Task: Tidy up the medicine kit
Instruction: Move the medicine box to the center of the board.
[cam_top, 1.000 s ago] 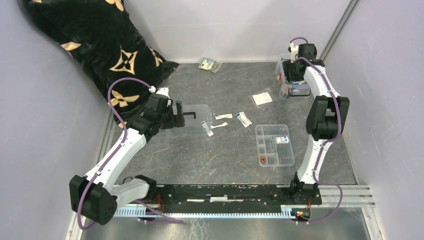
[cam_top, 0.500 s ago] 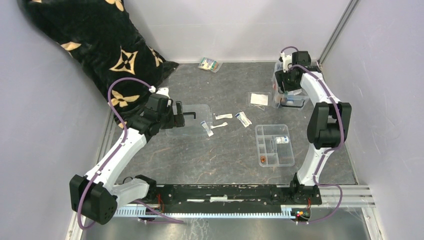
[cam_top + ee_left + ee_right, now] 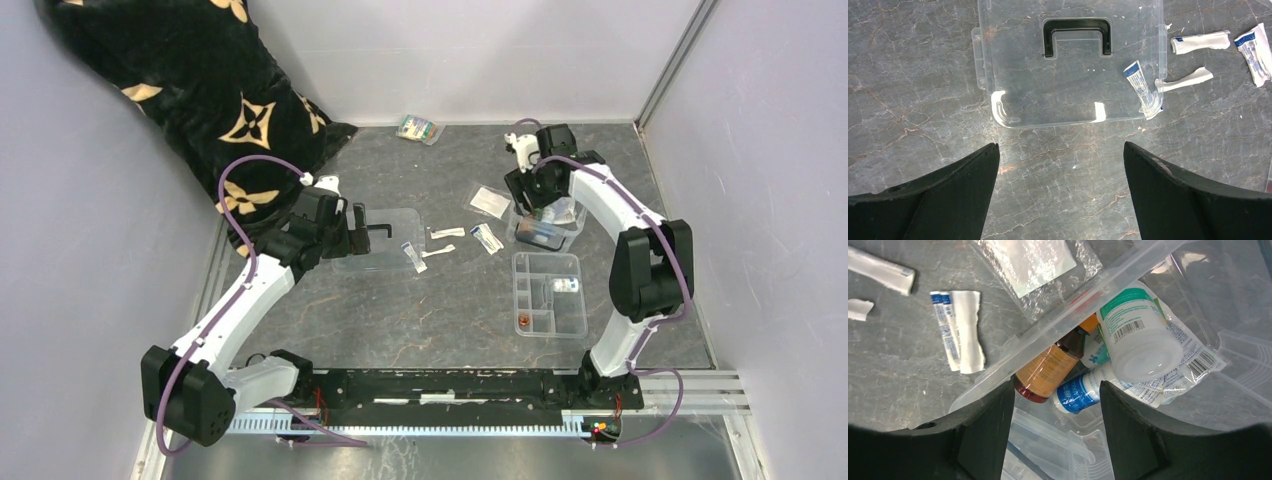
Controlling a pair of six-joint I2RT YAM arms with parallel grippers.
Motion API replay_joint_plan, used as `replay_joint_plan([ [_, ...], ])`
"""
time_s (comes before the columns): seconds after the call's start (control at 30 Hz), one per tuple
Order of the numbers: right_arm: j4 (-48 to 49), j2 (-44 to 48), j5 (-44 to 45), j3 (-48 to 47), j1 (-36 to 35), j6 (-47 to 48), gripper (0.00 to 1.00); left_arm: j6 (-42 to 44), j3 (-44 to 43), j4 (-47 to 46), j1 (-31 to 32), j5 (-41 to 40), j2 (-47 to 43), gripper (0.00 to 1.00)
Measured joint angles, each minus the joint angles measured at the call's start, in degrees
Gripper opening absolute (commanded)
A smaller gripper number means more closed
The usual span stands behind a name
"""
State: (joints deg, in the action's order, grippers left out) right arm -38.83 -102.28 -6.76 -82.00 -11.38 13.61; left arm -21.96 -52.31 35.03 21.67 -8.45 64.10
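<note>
The medicine kit is a clear box, tilted, just behind the divided tray. My right gripper is part open on it. In the right wrist view the fingers straddle the box, which holds an amber bottle, a white bottle and a blue-labelled tube. The flat clear lid with its black handle lies on the table at centre left. My left gripper hangs open over bare table just short of the lid, holding nothing.
Small sachets lie between lid and box, one over the lid's corner. A clear packet sits left of the box. A green pack lies by the back wall. A black patterned cushion fills the back left.
My right gripper has carried the medicine kit from the back right corner leftward and nearer, up to the divided tray. The clear packet slid left with it. The left arm stayed still.
</note>
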Motion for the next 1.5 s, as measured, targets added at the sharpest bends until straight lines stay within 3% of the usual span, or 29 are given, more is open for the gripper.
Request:
replay_joint_plan([
  [0.13, -0.37, 0.5, 1.14, 1.07, -1.18, 0.31, 0.71, 0.0, 0.0, 0.0, 0.0, 0.02, 0.11, 0.99],
  [0.5, 1.97, 5.55, 14.86, 4.42, 0.83, -2.91, 0.71, 0.17, 0.0, 0.0, 0.0, 0.02, 0.17, 0.99],
  [0.8, 13.42, 14.53, 9.35, 3.58, 1.22, -21.88, 0.76, 0.17, 0.0, 0.0, 0.0, -0.02, 0.17, 0.99],
  [1.07, 16.02, 6.32, 7.41, 0.7, -2.64, -35.39, 0.74, 0.17, 0.0, 0.0, 0.0, -0.02, 0.17, 0.99],
  [1.5, 6.51, -5.14, 16.28, -10.21, -6.51, -31.67, 0.6, 0.2, 0.0, 0.0, 0.0, -0.07, 0.17, 0.99],
])
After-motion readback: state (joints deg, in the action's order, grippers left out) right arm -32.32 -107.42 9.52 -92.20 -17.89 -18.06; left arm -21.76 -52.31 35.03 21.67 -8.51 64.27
